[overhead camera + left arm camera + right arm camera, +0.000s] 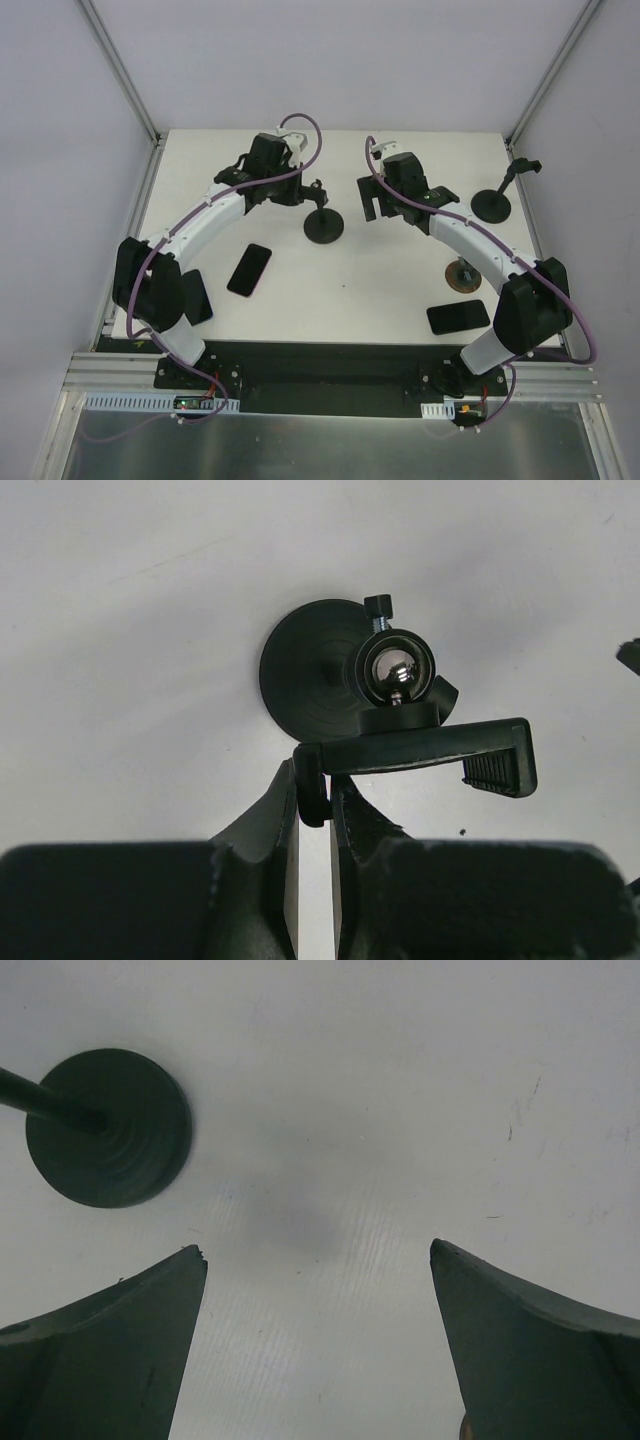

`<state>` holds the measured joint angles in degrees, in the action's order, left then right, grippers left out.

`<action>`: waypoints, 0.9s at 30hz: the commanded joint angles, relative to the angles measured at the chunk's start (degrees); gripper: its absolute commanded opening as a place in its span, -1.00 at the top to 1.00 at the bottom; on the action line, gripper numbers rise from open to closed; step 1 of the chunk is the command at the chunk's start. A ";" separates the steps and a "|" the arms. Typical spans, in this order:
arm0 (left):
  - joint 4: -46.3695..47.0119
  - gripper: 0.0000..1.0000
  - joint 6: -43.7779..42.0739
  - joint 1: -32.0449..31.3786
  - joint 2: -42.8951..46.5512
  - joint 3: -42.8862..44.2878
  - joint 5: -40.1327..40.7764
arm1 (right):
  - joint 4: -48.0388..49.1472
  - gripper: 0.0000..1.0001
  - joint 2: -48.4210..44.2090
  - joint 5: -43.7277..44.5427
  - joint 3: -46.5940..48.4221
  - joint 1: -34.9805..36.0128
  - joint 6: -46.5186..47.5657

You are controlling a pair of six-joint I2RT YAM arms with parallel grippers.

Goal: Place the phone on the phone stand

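L gripper clenched on the phone stand, fingers pinching the end hook of its clamp bracket. Stand sits mid-table, round base flat, shiny ball joint over it in the L wrist view. R gripper released, fingers wide apart, nothing btwn, just right of the stand. Phone lies flat, screen dark, lower left of the stand and apart from it. 2nd phone lower right. 3rd phone partly under L arm. 2nd stand upper right.
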<state>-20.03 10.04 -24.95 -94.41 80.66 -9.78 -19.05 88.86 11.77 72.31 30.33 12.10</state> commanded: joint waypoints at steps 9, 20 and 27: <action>1.32 1.00 4.89 -12.13 8.36 -0.86 13.28 | 1.12 -0.92 -0.71 1.94 1.34 -0.71 -0.41; -6.95 1.00 21.23 -23.12 16.36 -7.44 20.86 | 1.21 -0.92 -0.97 2.38 0.46 -1.94 -0.50; -6.95 1.00 23.00 -26.99 15.84 -7.54 25.50 | 1.30 -0.92 -1.14 2.12 0.20 -2.20 -0.85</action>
<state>-31.14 28.97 -50.35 -80.29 71.09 10.22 -19.03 88.86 13.06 72.31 28.40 12.05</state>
